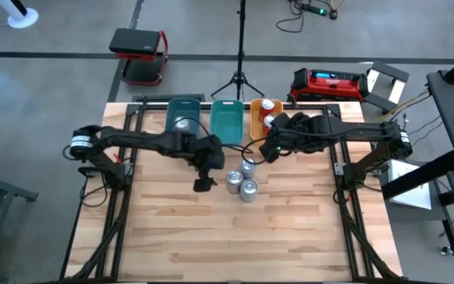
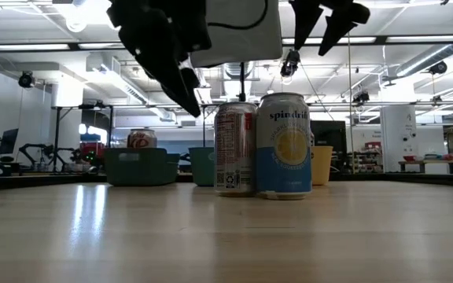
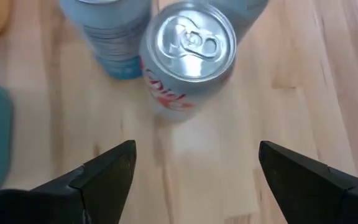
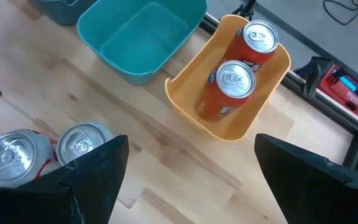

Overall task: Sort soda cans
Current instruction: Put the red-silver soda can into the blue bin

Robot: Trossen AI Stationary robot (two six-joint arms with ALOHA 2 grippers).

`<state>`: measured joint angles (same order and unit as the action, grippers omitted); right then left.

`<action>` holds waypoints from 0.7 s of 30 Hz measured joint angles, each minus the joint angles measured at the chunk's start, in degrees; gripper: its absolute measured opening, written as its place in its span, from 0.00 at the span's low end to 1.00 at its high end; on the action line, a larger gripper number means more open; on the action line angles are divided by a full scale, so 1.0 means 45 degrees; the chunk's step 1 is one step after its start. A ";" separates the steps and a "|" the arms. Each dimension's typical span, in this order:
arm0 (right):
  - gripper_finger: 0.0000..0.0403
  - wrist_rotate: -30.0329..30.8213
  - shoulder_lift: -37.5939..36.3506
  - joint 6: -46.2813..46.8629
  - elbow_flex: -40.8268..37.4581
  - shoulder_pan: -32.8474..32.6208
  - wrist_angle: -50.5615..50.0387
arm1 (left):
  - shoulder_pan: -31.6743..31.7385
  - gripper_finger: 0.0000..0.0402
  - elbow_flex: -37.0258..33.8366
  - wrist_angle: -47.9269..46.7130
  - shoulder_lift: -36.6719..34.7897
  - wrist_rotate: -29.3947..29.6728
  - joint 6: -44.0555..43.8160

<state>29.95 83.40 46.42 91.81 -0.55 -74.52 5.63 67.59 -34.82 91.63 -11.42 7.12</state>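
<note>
Three soda cans stand upright in a cluster at the table's middle (image 1: 243,180). One is silver with red lettering (image 3: 188,56); another has pale blue sides (image 3: 114,37). My left gripper (image 1: 205,181) hangs open just left of the cluster, above the table, with the red-lettered can ahead of its fingers (image 3: 107,177). My right gripper (image 1: 268,150) hovers open and empty between the cluster and the orange bin (image 4: 185,93), which holds two red cans (image 4: 232,87). A silver can (image 1: 182,123) stands in the dark teal bin (image 1: 184,110).
The lighter teal bin (image 4: 145,37) stands between the other two at the far edge, with nothing in it. Bare wood spreads over the table's near half (image 1: 235,237). Black frame rails run along the table's left and right sides.
</note>
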 joint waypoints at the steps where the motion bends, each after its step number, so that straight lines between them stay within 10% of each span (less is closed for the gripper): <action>1: 0.86 -0.0003 0.0000 0.0026 0.0000 -0.0021 -0.0004 | -0.0007 0.81 0.0000 0.0105 0.0169 -0.0014 0.0089; 21: 0.86 -0.0754 -0.0010 0.0062 0.0000 -0.0075 -0.0152 | -0.0562 0.81 -0.0049 0.4127 0.2229 0.0265 0.0702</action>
<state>26.56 83.35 46.70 91.81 -0.89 -75.20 3.10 67.37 -16.25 101.66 -10.23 10.28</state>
